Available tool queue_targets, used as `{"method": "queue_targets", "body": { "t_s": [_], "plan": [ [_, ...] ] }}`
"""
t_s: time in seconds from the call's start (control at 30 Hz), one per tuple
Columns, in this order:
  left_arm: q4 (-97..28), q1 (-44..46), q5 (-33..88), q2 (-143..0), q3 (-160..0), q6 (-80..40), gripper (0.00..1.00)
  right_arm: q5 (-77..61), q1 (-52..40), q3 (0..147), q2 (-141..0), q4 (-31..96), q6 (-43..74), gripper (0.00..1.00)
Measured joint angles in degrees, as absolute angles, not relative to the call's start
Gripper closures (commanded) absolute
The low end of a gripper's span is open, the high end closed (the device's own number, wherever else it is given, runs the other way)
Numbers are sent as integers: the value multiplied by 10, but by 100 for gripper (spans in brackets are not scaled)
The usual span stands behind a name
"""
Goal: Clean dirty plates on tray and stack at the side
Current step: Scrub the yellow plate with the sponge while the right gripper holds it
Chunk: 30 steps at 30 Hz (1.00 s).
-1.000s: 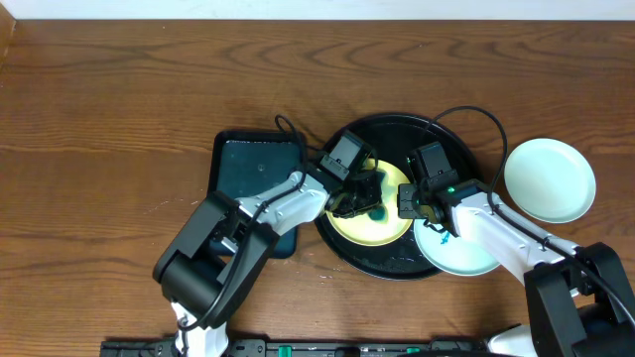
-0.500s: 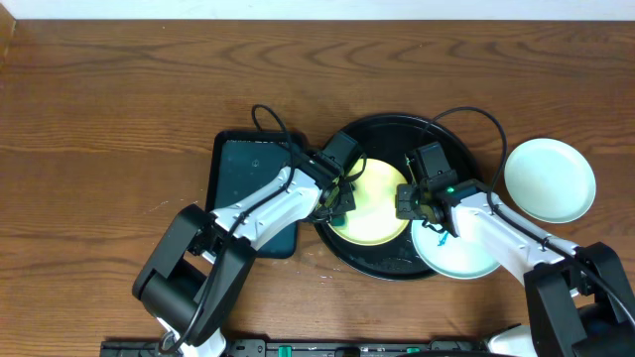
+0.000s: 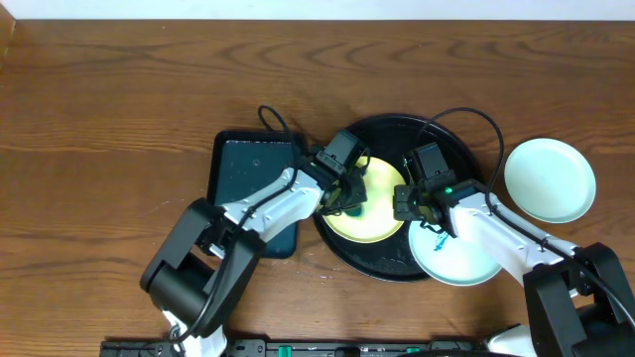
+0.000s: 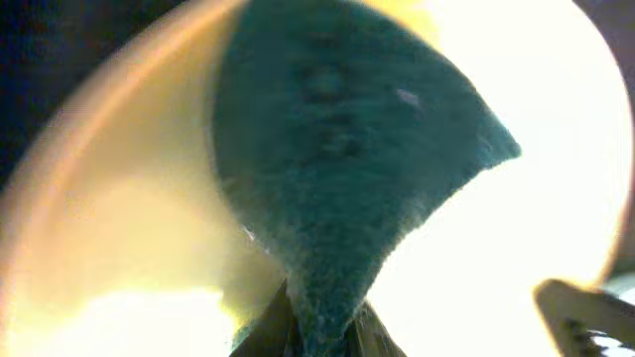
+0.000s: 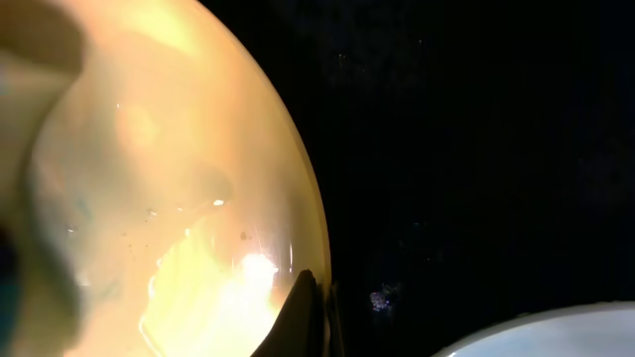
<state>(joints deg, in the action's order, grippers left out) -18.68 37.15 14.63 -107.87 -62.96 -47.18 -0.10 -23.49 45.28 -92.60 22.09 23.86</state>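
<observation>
The pale yellow plate (image 3: pixel 369 213) lies on the round black tray (image 3: pixel 382 260). My left gripper (image 3: pixel 349 198) is shut on a teal sponge (image 4: pixel 347 178) and presses it on the yellow plate (image 4: pixel 89 248). My right gripper (image 3: pixel 405 203) is shut on the yellow plate's right rim (image 5: pixel 316 238). A mint-white plate (image 3: pixel 458 260) lies at the tray's lower right edge and shows in the right wrist view (image 5: pixel 556 332). A second mint-white plate (image 3: pixel 549 180) lies on the bare wood to the right.
A rectangular dark teal tray (image 3: pixel 250 178) lies left of the black tray, under my left arm. Black cables loop over both trays. Brown wood tabletop (image 3: pixel 109 129) surrounds everything.
My left gripper with the sponge moved left off the plate centre, then back right a little. The blue mark seen a second ago still shows. The right gripper kept its hold.
</observation>
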Motion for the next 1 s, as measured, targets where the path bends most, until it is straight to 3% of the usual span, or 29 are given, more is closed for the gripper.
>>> {"method": "queue_targets", "body": {
  "t_s": [0.2, 0.43, 0.77, 1.0],
  "plan": [
    [-94, 393, 214, -1109, -631, -503, 92, 16, -243, 453, -926, 222, 234, 99],
    [-83, 409, 239, -1118, -635, -505, 93, 27, -244, 453, -926, 222, 234, 99],
    [-243, 391, 193, -1105, -665, -477, 93, 28, -246, 453, -926, 223, 234, 99],
    [-348, 380, 45, -1082, -671, -475, 93, 24, -246, 453, -926, 222, 234, 99]
  ]
}}
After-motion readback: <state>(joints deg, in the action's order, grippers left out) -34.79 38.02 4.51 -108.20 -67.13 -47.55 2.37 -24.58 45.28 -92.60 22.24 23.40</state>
